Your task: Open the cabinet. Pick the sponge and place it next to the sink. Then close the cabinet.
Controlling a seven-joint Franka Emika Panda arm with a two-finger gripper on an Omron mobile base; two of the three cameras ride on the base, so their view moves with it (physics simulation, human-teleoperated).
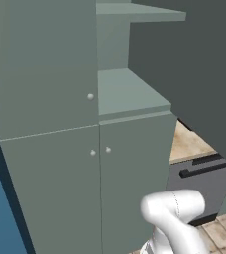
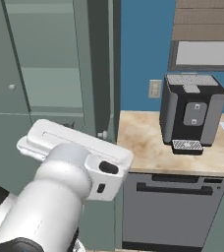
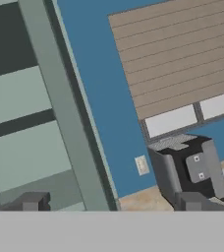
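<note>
Left base view: the cabinet [image 1: 50,163] is seen as a tall grey-green block of flat, smooth doors with small round pale knobs [image 1: 90,96]; its upper right door [image 1: 184,64] is swung open, and bare matte shelves [image 1: 130,92] are exposed inside. No sponge can be made out on them. Just beside the cabinet lies a mottled beige counter [image 2: 148,142], on which a boxy black-and-grey coffee machine [image 2: 192,113] stands, above a dark grey dishwasher panel [image 2: 173,206]. In the hand view the gripper [image 3: 111,202] is seen released, its dark fingertips [image 3: 33,202] spread wide apart, nothing between them.
</note>
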